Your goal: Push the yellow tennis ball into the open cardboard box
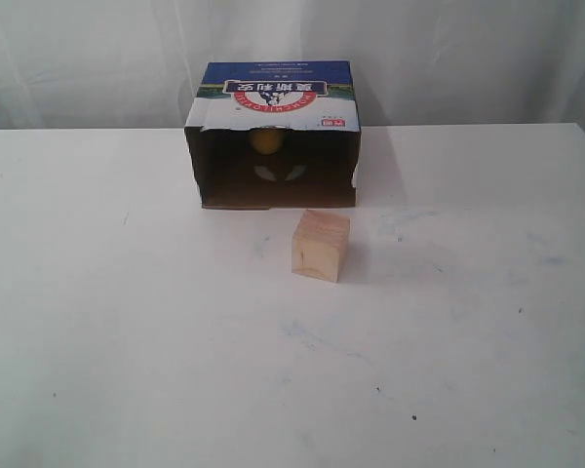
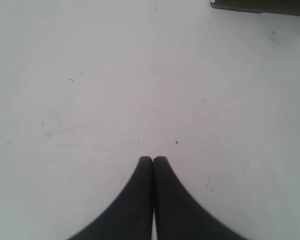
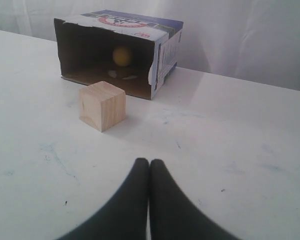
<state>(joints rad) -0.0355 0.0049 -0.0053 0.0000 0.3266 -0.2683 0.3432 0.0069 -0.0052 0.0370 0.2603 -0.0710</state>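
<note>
The yellow tennis ball rests deep inside the open cardboard box, near its back wall; the right wrist view shows the ball in the box too. The box lies on its side, blue printed top up, mouth facing the table's front. My right gripper is shut and empty, well back from the box above the table. My left gripper is shut and empty over bare table, with only a corner of the box at that view's edge.
A pale wooden cube stands on the white table just in front of the box's mouth, slightly right of centre; the cube also shows in the right wrist view. A white curtain hangs behind the table.
</note>
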